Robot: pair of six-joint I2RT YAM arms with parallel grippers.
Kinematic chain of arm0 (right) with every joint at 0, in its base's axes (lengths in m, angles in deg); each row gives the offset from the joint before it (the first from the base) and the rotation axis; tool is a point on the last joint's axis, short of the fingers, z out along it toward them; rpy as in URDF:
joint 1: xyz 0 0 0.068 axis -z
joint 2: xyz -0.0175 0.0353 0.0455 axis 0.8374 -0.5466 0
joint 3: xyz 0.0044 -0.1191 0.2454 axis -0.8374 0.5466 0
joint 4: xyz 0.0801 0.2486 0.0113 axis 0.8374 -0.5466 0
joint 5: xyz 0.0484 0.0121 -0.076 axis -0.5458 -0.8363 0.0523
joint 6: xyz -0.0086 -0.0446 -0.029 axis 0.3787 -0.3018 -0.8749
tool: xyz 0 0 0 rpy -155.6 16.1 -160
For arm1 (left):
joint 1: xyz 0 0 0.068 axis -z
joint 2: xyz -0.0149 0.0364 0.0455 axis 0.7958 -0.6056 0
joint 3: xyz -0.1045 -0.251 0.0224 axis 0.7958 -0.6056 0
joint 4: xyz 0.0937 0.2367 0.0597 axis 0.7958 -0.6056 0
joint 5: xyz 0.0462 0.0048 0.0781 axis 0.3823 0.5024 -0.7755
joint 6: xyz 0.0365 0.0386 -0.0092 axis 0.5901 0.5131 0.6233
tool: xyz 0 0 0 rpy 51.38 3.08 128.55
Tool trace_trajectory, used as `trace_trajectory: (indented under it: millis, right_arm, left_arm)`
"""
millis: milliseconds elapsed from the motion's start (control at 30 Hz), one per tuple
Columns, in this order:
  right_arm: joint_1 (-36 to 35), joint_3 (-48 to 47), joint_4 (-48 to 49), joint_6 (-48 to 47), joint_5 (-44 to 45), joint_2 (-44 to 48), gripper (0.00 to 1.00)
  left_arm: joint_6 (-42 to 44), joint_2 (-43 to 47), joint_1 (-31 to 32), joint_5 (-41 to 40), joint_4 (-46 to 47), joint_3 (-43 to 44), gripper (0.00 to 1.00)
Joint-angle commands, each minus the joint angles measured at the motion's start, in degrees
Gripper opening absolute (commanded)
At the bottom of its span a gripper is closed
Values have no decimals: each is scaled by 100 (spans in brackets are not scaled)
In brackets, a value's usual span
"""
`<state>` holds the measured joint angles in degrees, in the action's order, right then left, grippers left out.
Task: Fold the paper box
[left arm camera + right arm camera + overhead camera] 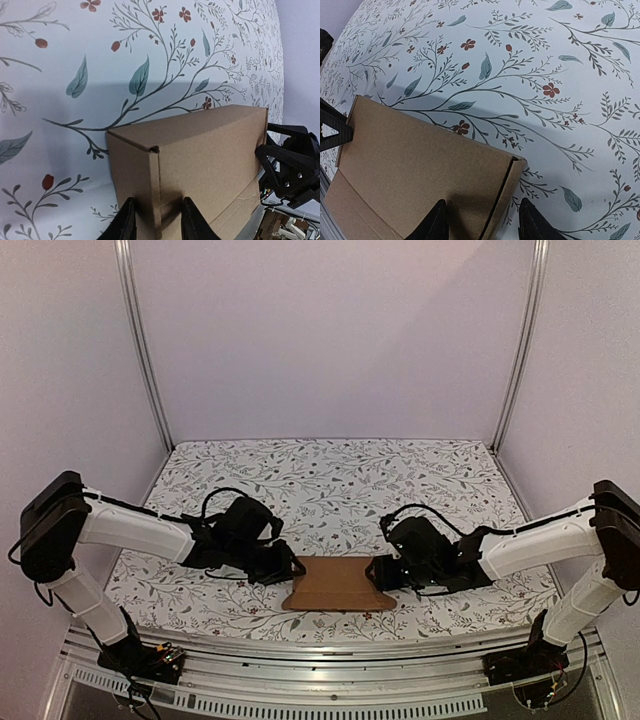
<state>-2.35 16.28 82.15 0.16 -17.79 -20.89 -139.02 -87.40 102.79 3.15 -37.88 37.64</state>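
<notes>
Pale, matte walls w/ aluminium corner posts (140,340) enclose the cell. The table (330,465) is covered edge to edge by a smooth white cloth printed w/ grey-green leaves and small red flowers. Two arms, white tubes w/ black joints, reach in from either side.

The paper box (335,585) lies flat on the cloth near the front edge, midway btw the arms. It is a low oblong of plain brown card w/ a fibrous matte surface, crisp creases and a front flap sticking out untucked. The lid is down, so its inside isn't visible.

The left gripper (158,205) is at the box's left end, its black fingers apart, straddling a vertical corner edge. The right gripper (482,207) is at the right end w/ fingers wider apart: one over the card, the other just off the corner above the cloth.
</notes>
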Motion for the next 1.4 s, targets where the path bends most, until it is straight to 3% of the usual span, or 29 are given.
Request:
trace_trajectory:
  millis: [0,333,700,933,1233,1367]
  right_arm:
    - [48,282,-433,89,-408,140,46]
    - [212,765,70,583,-887,653,36]
    - [244,1175,754,1290,-1304,633,38]
    - [312,1416,1167,1609,-1359,573,23]
    - [346,1563,1498,1762,-1309,513,0]
    - [350,1570,1676,1798,-1300,340,0]
  left_arm:
    - [303,-44,4,161,-368,123,30]
    - [233,-28,21,161,-262,-6,30]
    - [172,-46,73,178,-233,-42,30]
    - [236,122,74,111,-311,-98,32]
    - [161,558,24,383,-23,-489,51]
    - [-42,686,30,585,306,-783,55]
